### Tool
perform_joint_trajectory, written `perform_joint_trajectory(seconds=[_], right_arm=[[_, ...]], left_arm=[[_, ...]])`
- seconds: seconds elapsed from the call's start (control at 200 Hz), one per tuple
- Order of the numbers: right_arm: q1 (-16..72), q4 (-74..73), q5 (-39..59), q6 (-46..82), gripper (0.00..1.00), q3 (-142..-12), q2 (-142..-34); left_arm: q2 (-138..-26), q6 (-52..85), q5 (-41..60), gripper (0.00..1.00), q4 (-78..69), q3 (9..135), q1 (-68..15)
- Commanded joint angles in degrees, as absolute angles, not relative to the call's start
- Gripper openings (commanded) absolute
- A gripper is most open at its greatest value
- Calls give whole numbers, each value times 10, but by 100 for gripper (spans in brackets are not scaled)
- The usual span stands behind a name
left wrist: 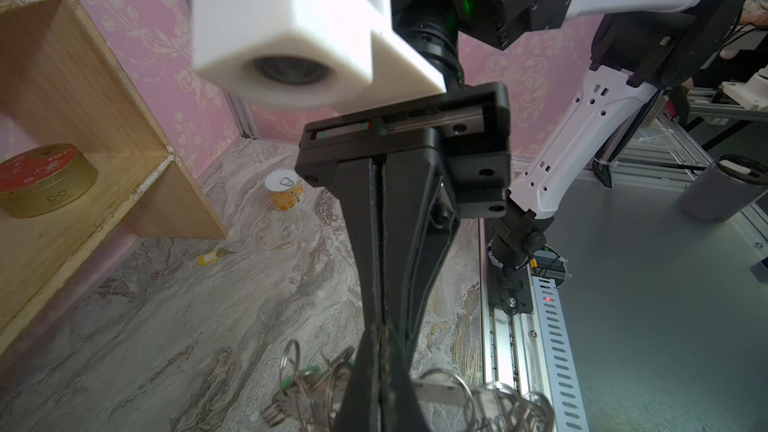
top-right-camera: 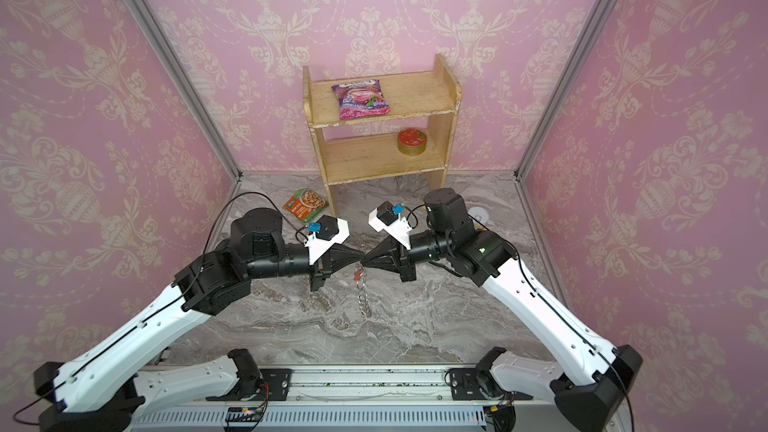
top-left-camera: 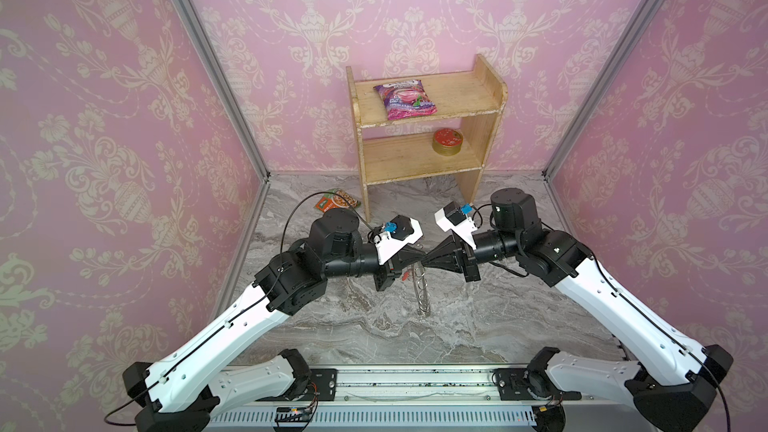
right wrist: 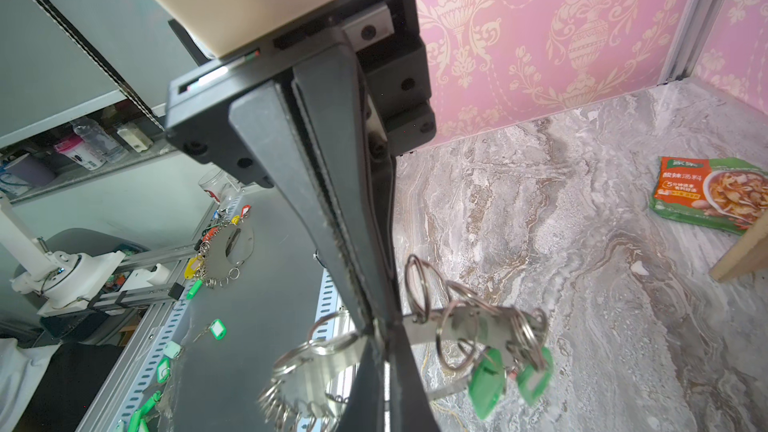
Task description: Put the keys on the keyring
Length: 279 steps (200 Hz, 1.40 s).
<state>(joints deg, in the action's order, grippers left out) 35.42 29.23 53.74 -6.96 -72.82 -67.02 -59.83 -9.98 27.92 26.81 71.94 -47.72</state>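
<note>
In both top views we see the left gripper and the right gripper meeting tip to tip above the middle of the marble surface, each with its jaws pressed together. The keyring hangs edge-on just beneath that meeting point, its wire loops showing as a thin silver column. Whether its lower rim touches the surface we cannot tell. The wooden shelf stands well behind. In the left wrist view the right gripper comes in with no gap between its jaws, and the keyring shows its flat plate jutting out beside the left jaws. A yellow-tagged key lies flat on the surface near the shelf's foot, well apart from the keyring. In the right wrist view the keyring's plate passes through the spot where the two grippers' tips meet, so we judge that both pinch its rim. Two green-tagged keys already dangle from its loops. We judge the keyring stiff, thin and slick, with loose loops that swing, so the bare plate between loops is the place to clamp it. The keys look light and tiny. The yellow one lies low, and its plastic tag, thicker and less slippery than the metal blade, seems the better hold.
</note>
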Motion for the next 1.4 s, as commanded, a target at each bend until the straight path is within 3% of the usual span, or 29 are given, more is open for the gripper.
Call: perform_joint_trajectory(seconds=[0.0, 0.48, 0.575, 0.696, 0.941, 1.036, 1.136, 1.391], right_arm=[[358, 273, 545, -51, 0, -743, -661], [359, 217, 534, -31, 0, -718, -631], [358, 215, 534, -30, 0, -718, -629], [359, 214, 533, -30, 0, -717, -628], [357, 208, 522, -27, 0, -709, -618], [357, 189, 514, -20, 0, -700, -610], [357, 152, 501, -3, 0, -683, -593], [355, 74, 483, 38, 0, -641, -566]], left_arm=[[-592, -104, 291, 0, 256, 718, -480], [-579, -95, 273, 0, 233, 705, -480], [-577, -94, 271, 4, 229, 704, -480], [-572, -90, 266, 11, 220, 701, -480], [-546, -70, 234, 46, 182, 690, -480], [-526, -48, 216, 51, 149, 675, -480], [-509, -18, 208, 49, 111, 656, -480], [-512, 51, 257, 29, 56, 628, -480]])
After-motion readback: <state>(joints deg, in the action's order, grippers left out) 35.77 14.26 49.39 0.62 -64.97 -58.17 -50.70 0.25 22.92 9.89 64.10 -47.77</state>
